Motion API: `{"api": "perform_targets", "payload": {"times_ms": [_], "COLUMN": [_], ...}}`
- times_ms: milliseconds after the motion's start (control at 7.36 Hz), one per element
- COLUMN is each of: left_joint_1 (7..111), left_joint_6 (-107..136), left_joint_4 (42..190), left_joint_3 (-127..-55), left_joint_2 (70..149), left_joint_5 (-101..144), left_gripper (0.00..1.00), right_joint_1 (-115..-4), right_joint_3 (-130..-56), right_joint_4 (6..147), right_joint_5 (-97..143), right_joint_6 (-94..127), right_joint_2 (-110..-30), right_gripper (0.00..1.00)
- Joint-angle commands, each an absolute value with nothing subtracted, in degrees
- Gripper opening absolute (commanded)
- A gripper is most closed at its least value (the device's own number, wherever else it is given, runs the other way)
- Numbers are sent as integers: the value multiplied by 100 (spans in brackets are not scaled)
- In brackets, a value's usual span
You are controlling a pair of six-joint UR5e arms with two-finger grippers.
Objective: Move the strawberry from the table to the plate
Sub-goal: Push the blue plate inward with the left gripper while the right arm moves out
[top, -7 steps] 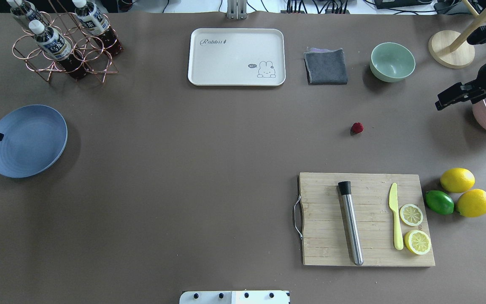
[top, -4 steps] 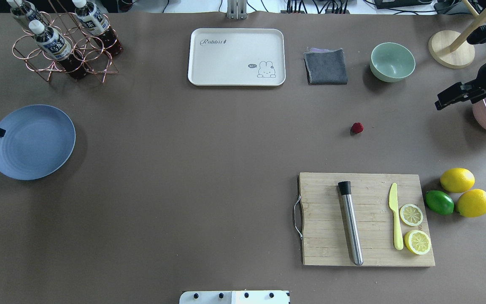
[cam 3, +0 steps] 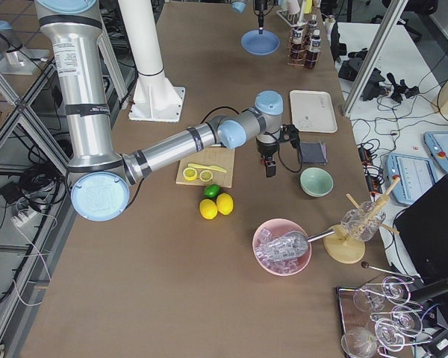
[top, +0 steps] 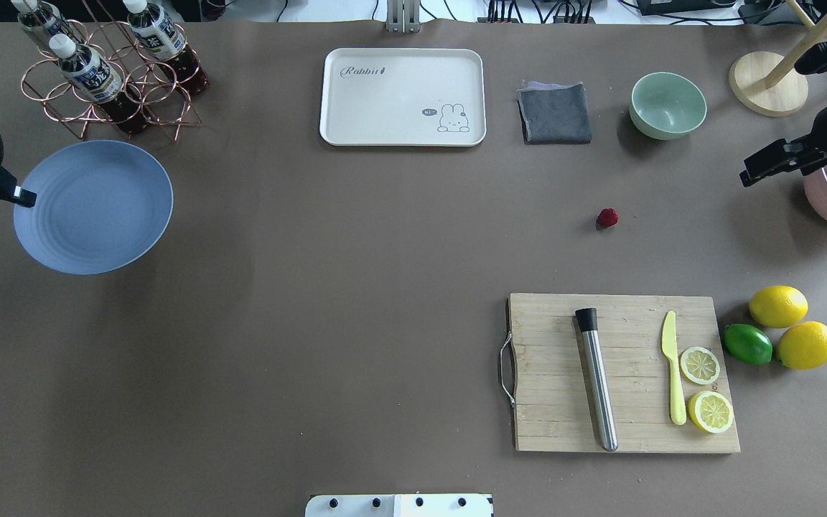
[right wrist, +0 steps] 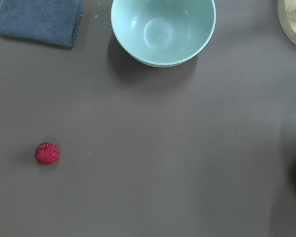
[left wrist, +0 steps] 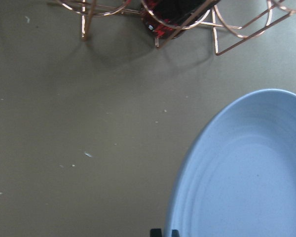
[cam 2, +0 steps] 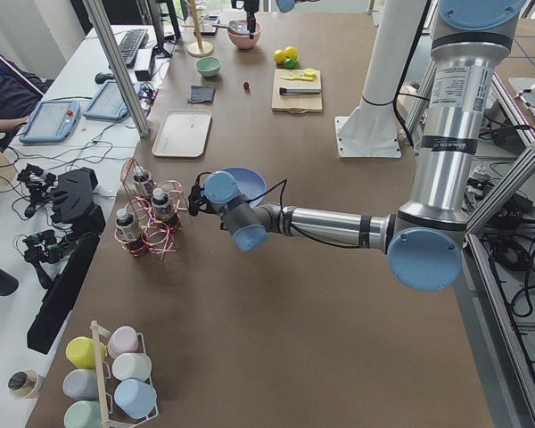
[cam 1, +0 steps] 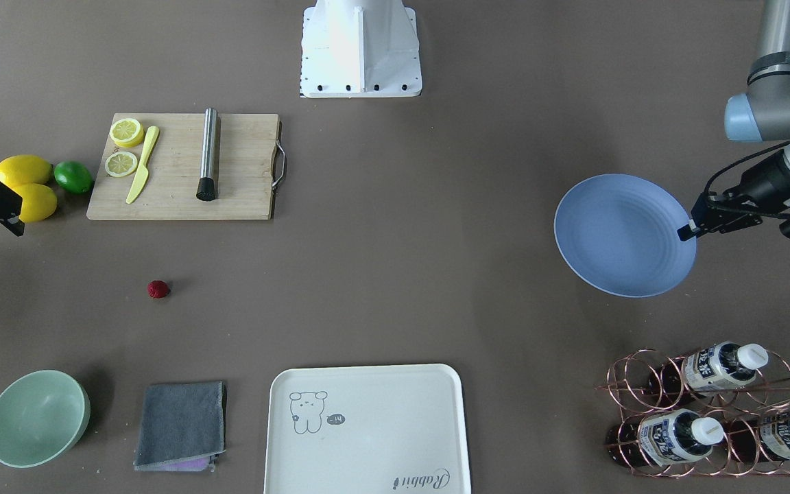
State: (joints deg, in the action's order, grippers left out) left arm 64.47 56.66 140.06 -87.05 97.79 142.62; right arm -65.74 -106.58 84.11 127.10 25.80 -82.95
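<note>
The strawberry (top: 607,217) (cam 1: 157,289) (right wrist: 47,153) is a small dark-red bumpy berry lying alone on the brown table (top: 356,287), between the grey cloth and the cutting board. The blue-grey plate (top: 94,207) (cam 1: 625,234) (left wrist: 246,182) hangs above the table at the far left, its shadow offset beneath it. My left gripper (top: 22,195) (cam 1: 686,232) is shut on the plate's rim. My right gripper (top: 747,176) (cam 1: 14,223) hovers right of the strawberry, well apart from it. It shows edge-on, but it is open.
A copper rack of bottles (top: 108,72) stands just behind the plate. At the back are a cream tray (top: 403,97), a grey cloth (top: 555,113) and a green bowl (top: 667,105). A cutting board (top: 622,373) with muddler, knife and lemon slices lies front right, beside lemons (top: 778,306) and a lime (top: 748,344).
My left gripper has lifted the plate and carried it to the right and towards the back of the table. The right gripper and the strawberry have not moved.
</note>
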Motion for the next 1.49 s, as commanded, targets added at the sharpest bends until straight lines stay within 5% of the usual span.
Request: {"api": "perform_targets", "payload": {"times_ms": [0, 679, 1358], "left_joint_1": [5455, 3817, 3454], "left_joint_6": [7095, 7989, 8174], "left_joint_4": [14001, 13913, 13931], "left_joint_3": [-8895, -7912, -7875], "left_joint_2": [10586, 12302, 12322], "left_joint_5": [13505, 11457, 11329], "left_gripper": [0, 0, 0], "right_joint_1": [-6566, -6565, -6565], "right_joint_3": [-10652, -10635, -10608], "right_joint_4": [8420, 8420, 8420], "right_joint_5": [12744, 12744, 12744], "right_joint_6": [2584, 2593, 2593], "right_joint_2": [-8279, -8270, -8271], "right_gripper": [100, 100, 100]}}
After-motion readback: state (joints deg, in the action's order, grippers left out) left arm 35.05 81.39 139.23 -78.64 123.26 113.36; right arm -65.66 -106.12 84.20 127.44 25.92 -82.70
